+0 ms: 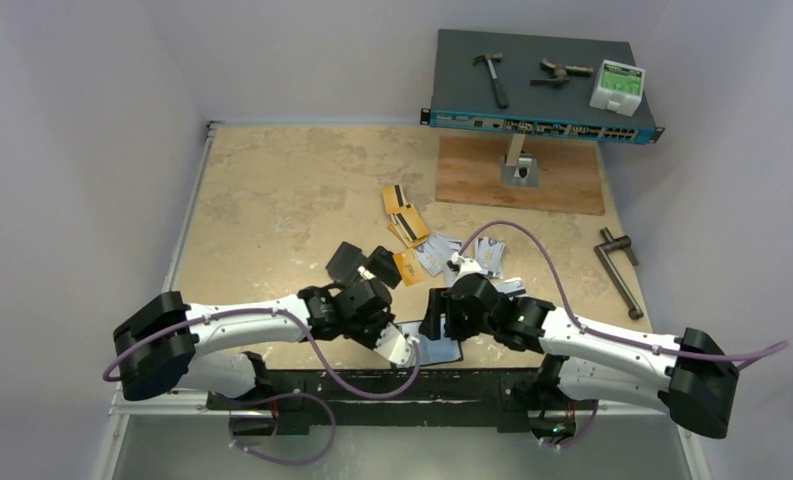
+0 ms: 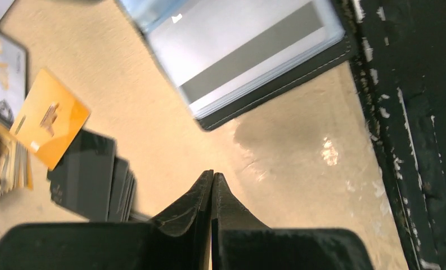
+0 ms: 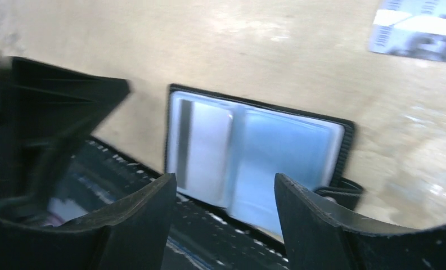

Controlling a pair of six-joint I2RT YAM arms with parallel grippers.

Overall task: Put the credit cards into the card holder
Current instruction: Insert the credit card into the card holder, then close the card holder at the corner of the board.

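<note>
Top external view: you will find the card holder [image 1: 437, 352] lying open at the near edge of the table [image 1: 272, 200], between the two wrists and largely covered by them. Loose credit cards [image 1: 412, 235] lie scattered behind it toward mid-table, orange and silver ones overlapping. No count can be made from here.

Left wrist view: your left gripper [image 2: 212, 179] is closed, fingertips pressed together with nothing between them, just short of the holder's corner. Whether the tips touch the table cannot be told. The holder is cut off at the top of the frame and its corner reaches the black rail [image 2: 417, 140]. A pale striped card [image 2: 248, 53] shows through a clear sleeve. One orange card [image 2: 49, 118] lies to the side. The dark stack [image 2: 91, 174] beside it is too blurred to identify.

Right wrist view: your right gripper [image 3: 225, 180] stands open and empty above the holder, which shows through the gap with both sleeves facing up. The frame is motion-blurred. A silver card [image 3: 423, 31] is cut off at the top right corner.
</note>
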